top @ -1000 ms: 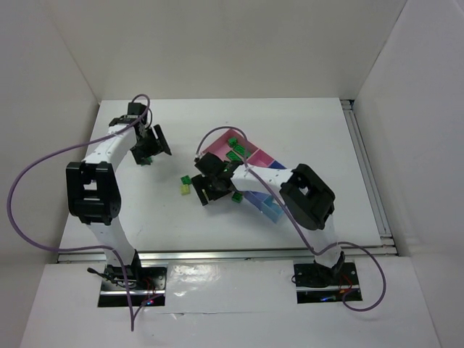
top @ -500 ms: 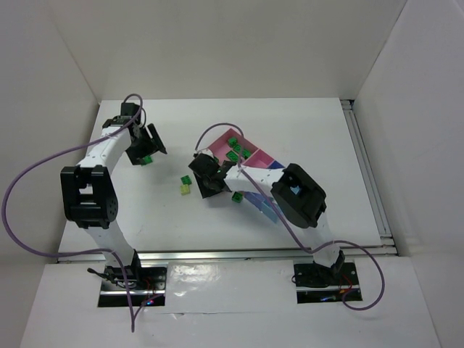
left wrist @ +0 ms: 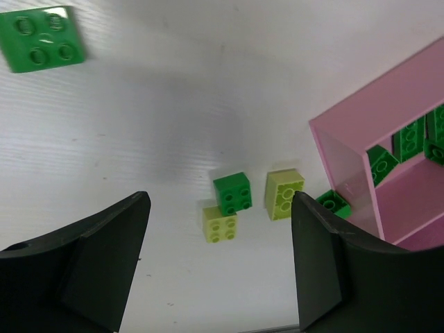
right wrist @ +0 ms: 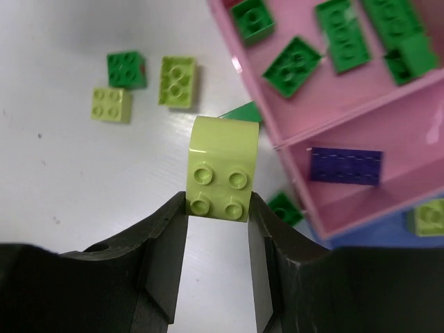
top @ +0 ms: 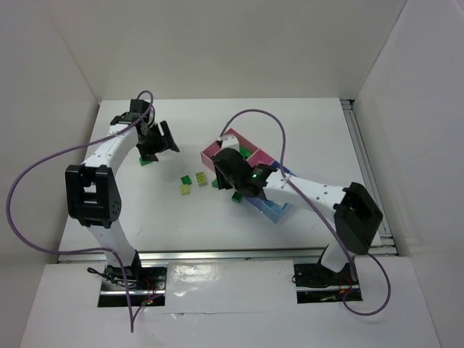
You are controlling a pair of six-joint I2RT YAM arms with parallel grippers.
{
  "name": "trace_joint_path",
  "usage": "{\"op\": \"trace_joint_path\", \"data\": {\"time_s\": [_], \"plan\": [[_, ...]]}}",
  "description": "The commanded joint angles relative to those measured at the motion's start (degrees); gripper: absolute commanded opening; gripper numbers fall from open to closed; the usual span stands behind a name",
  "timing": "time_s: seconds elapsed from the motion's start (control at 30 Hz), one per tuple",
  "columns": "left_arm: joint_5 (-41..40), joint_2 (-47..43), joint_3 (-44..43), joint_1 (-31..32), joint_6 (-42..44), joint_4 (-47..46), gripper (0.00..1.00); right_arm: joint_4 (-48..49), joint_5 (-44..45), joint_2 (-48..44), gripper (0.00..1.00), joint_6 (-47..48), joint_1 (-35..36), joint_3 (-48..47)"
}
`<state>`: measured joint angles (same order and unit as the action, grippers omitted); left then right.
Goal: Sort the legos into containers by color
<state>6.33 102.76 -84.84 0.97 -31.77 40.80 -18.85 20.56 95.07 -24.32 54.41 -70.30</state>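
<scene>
Nearest the arm bases, the light blue bin [top: 274, 212] ends a row of joined bins that slants away to the far pink bin [right wrist: 239, 80]. The right gripper [right wrist: 216, 208] hangs over the table [right wrist: 62, 173] just beside that row, clenched on a pale yellow-green brick [right wrist: 220, 166] whose studs face the wrist camera. Beyond it on the table lie a loose dark green brick [right wrist: 126, 69] and two pale bricks [right wrist: 177, 82], close together. Two more green bricks [right wrist: 284, 208] sit against the bins' outer wall. The far pink bin holds several dark green bricks [right wrist: 295, 66], the next pink one a purple brick [right wrist: 345, 166], and the blue bin a pale one [right wrist: 427, 216]. Farther off, the left gripper [left wrist: 218, 260] hovers with its jaws spread wide and nothing between them. A single green brick [left wrist: 43, 38] lies apart.
</scene>
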Motion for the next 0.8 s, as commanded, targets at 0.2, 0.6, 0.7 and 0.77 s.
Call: {"op": "trace_joint_path", "data": {"time_s": [0.2,0.6,0.7,0.77], "plan": [[2.9,3.3,-4.2,4.0,2.3,2.0,0.86,-4.0,5.9,-10.1,0.32,-6.6,-9.7,9.4],[2.4,3.2,-3.6,4.0,1.8,2.0,0.86,-3.1,7.9,-12.0,0.44,-8.7,-13.5,14.3],[2.9,3.2,-3.1,4.0,1.8,1.5,0.86,-3.6,8.4,-12.7,0.46,-9.3,-13.5,14.8],[2.9,3.2,-3.1,4.0,1.8,1.5,0.86,-3.6,8.4,-13.5,0.47,-9.3,-13.5,15.4]]}}
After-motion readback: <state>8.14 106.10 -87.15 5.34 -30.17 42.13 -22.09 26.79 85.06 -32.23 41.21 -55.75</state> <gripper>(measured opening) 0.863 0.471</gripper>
